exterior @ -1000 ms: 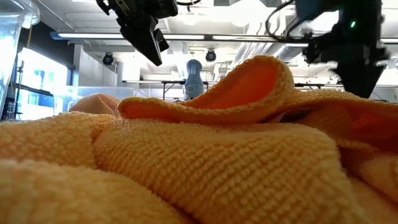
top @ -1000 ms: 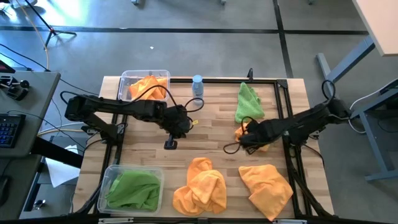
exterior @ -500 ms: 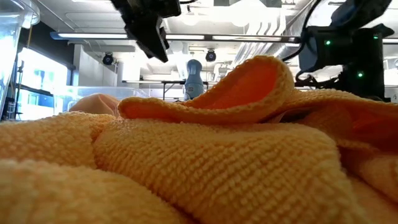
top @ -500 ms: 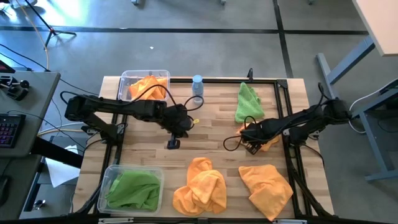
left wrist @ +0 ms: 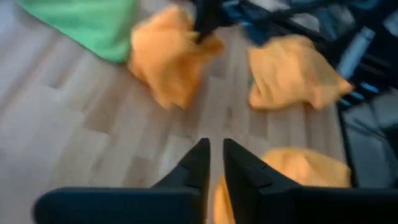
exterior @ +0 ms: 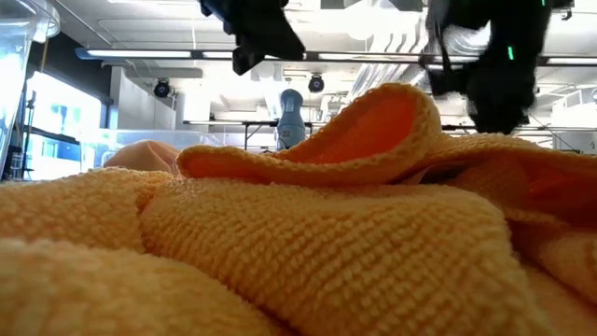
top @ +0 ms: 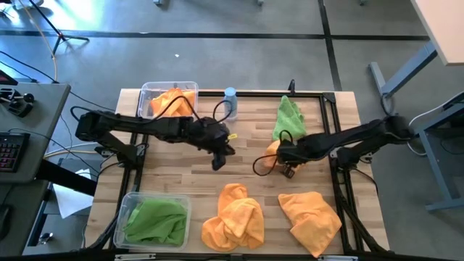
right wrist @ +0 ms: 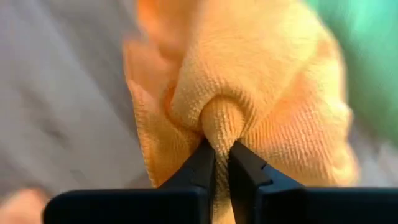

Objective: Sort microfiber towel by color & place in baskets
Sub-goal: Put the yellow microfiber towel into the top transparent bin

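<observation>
A bunched orange microfiber towel [top: 272, 148] sits at the table's middle right, with my right gripper [top: 281, 158] shut on it. My left gripper [top: 217, 161] hovers shut over bare wood at the table's middle, nothing between its fingers [left wrist: 200, 163]. A green towel [top: 288, 119] lies far right. Two more orange towels [top: 233, 217] [top: 310, 214] lie along the near edge. The far-left basket [top: 148, 93] holds an orange towel, and the near-left basket [top: 132, 199] holds a green one. My right gripper pinches a gathered fold of the orange towel [right wrist: 217, 127] between its two fingertips [right wrist: 202, 167], coming steeply from above. The rest of the cloth bunches around and beyond the fingers. I cannot tell whether the towel is clear of the table.
A small clear water bottle [top: 230, 98] stands at the far edge between the far-left basket and the green towel. A dark frame rail [top: 332, 123] runs along the table's right side. Bare wood lies between the two grippers. In the low view an orange towel [exterior: 280, 243] fills the foreground.
My right gripper has swung toward the table's left and has the orange towel, which now sits gathered into a tighter bunch a little farther left. My left gripper has risen, tipped up and drifted toward the table's right.
</observation>
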`<move>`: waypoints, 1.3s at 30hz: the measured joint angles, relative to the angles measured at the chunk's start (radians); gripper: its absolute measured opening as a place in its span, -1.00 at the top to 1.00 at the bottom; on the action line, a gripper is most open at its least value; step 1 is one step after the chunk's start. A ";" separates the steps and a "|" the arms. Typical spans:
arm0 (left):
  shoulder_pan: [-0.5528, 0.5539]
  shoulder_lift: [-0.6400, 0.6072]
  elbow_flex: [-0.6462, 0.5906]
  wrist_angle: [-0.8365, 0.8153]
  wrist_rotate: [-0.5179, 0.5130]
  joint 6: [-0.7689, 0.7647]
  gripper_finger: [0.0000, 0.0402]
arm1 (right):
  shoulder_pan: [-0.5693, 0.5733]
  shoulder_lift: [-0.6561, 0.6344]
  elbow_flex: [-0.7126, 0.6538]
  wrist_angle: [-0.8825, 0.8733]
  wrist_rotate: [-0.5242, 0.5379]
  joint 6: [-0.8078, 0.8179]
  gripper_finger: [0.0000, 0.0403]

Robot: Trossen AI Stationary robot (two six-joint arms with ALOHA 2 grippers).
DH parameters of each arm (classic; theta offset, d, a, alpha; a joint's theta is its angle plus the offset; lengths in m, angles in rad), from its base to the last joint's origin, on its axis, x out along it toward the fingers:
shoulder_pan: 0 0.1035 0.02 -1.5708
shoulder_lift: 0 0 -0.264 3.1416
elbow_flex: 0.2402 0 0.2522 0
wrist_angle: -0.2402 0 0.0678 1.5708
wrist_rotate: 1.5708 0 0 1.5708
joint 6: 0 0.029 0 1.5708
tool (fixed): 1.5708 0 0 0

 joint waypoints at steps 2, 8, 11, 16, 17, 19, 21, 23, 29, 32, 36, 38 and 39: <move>-0.015 0.000 0.000 0.030 -0.067 -0.002 0.70 | 0.009 -0.036 0.066 -0.035 0.027 -0.050 0.97; -0.063 0.032 0.002 0.254 -0.197 0.005 0.22 | 0.014 -0.134 0.235 -0.115 0.072 -0.176 0.95; -0.084 0.065 0.001 0.439 -0.223 0.125 0.04 | 0.014 -0.168 0.290 -0.118 0.072 -0.228 0.98; -0.133 0.140 0.046 0.663 -0.308 0.305 -0.04 | 0.014 -0.188 0.336 -0.114 0.072 -0.299 0.98; -0.142 0.155 0.076 0.639 -0.337 0.330 -0.03 | 0.014 -0.188 0.340 -0.115 0.072 -0.313 0.98; -0.153 0.194 0.160 0.561 -0.364 0.350 -0.03 | 0.014 -0.188 0.341 -0.111 0.072 -0.328 0.98; -0.153 0.231 0.259 0.443 -0.371 0.346 -0.03 | 0.014 -0.188 0.341 -0.111 0.071 -0.341 0.98; -0.145 0.279 0.367 0.341 -0.375 0.342 -0.03 | 0.014 -0.188 0.341 -0.109 0.068 -0.355 0.98; -0.113 0.406 0.603 0.073 -0.362 0.292 -0.03 | 0.018 -0.192 0.341 -0.067 0.067 -0.382 0.98; -0.096 0.443 0.651 0.013 -0.337 0.278 -0.03 | 0.044 -0.192 0.341 -0.042 0.067 -0.420 0.98; -0.082 0.474 0.653 0.003 -0.313 0.242 -0.03 | 0.089 -0.192 0.341 0.008 0.095 -0.450 0.98; -0.079 0.484 0.655 0.010 -0.300 0.236 -0.03 | 0.110 -0.195 0.341 0.024 0.121 -0.471 0.98; -0.078 0.484 0.655 -0.004 -0.299 0.236 -0.03 | 0.119 -0.196 0.341 0.040 0.128 -0.480 0.98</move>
